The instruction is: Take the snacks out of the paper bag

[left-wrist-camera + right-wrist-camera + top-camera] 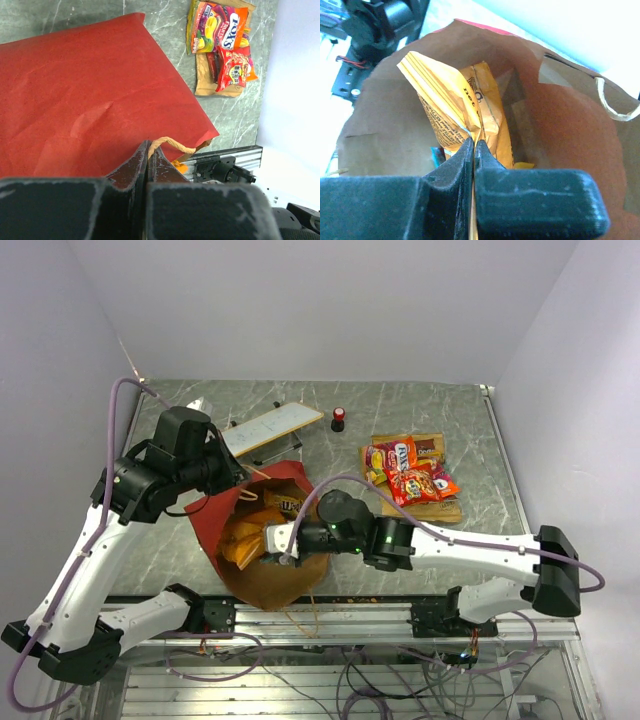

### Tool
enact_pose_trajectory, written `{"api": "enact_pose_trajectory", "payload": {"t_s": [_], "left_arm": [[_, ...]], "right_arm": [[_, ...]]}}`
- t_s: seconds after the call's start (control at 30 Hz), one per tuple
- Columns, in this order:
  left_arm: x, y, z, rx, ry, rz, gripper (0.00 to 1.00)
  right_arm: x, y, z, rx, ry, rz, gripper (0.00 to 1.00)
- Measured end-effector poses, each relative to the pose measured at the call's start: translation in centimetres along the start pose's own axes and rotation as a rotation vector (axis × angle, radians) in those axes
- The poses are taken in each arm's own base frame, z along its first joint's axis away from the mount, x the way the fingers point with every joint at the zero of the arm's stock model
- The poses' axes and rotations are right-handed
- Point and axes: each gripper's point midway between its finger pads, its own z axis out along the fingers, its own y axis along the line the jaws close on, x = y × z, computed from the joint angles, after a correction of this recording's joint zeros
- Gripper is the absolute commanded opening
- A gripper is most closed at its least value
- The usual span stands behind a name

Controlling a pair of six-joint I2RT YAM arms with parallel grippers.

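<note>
Right hand (474, 146), entering from 3 o'clock the tall red paper bag (212, 518) standing mouth-up on the tabletop (440, 410), pinches the near edge of a glossy yellow-orange snack packet (451, 95), whose long axis runs toward 12 o'clock.

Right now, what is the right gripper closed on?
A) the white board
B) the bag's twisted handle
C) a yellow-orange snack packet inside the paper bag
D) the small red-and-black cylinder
C: in the right wrist view the right gripper is pinched shut on the yellow-orange snack packet inside the paper bag; the twisted handle is in the left gripper.
</note>
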Motion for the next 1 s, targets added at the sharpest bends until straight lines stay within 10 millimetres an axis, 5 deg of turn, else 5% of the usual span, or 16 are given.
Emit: {"api": "enact_pose_trajectory", "payload": {"t_s": [0.33, 0.7, 1.0], "left_arm": [[-0.1, -0.5, 0.3, 0.02, 0.002, 0.0, 0.07], [-0.1, -1.1, 1.0, 0.039, 0.016, 0.005, 0.07], [0.2, -0.8, 1.5, 0.032, 0.029, 0.023, 0.07]], "right_arm": [[-2.9, 1.6, -5.0, -0.075, 0.002, 0.157, 0.0], [-11.3, -3.0, -13.0, 0.052, -0.141, 0.241, 0.0], [-15.2, -6.9, -18.8, 0.177, -0.15, 0.234, 0.0]]}}
